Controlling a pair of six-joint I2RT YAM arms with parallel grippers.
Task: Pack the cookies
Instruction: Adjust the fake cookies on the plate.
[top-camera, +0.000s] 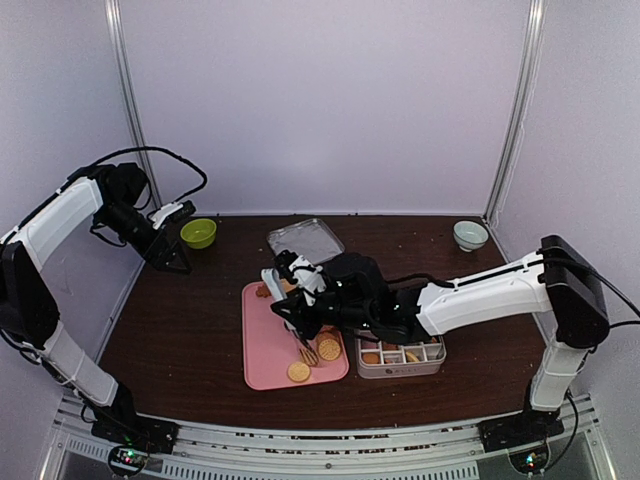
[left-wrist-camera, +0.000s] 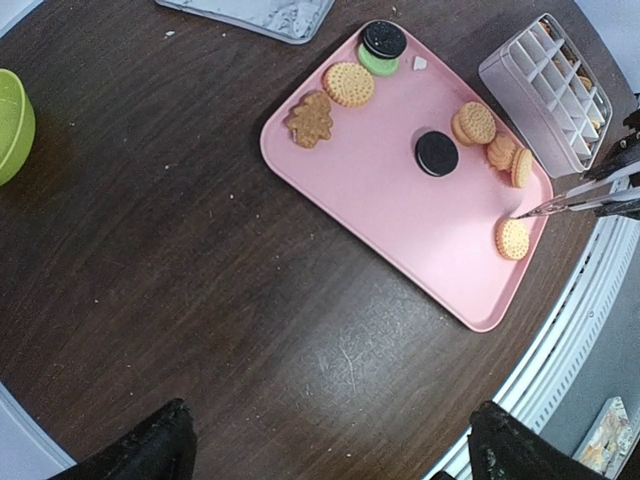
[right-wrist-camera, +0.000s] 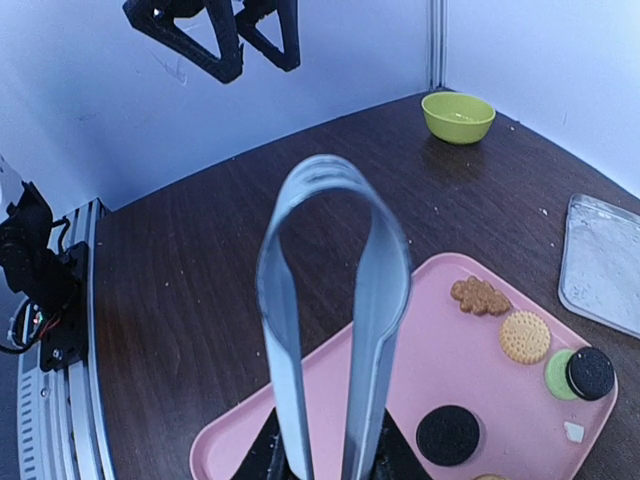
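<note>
Several cookies lie on the pink tray (left-wrist-camera: 400, 215): a brown flower one (left-wrist-camera: 311, 118), golden rounds (left-wrist-camera: 348, 84), a black round (left-wrist-camera: 436, 153) and a black one on a green one (left-wrist-camera: 383, 45). My right gripper (right-wrist-camera: 325, 462) (top-camera: 297, 300) is shut on metal tongs (right-wrist-camera: 330, 300). The tongs' tips (left-wrist-camera: 525, 211) hover just above a golden cookie (left-wrist-camera: 513, 238) by the middle of the tray's near edge. The grey compartment box (top-camera: 400, 357) beside the tray holds a few cookies. My left gripper (left-wrist-camera: 330, 450) (top-camera: 172, 240) stands open and holds nothing, high over the table's left side.
A green bowl (top-camera: 198, 233) sits at the back left, close to the left gripper. A silver foil tray (top-camera: 305, 240) lies behind the pink tray. A white bowl (top-camera: 470, 235) stands at the back right. White walls enclose the table on three sides.
</note>
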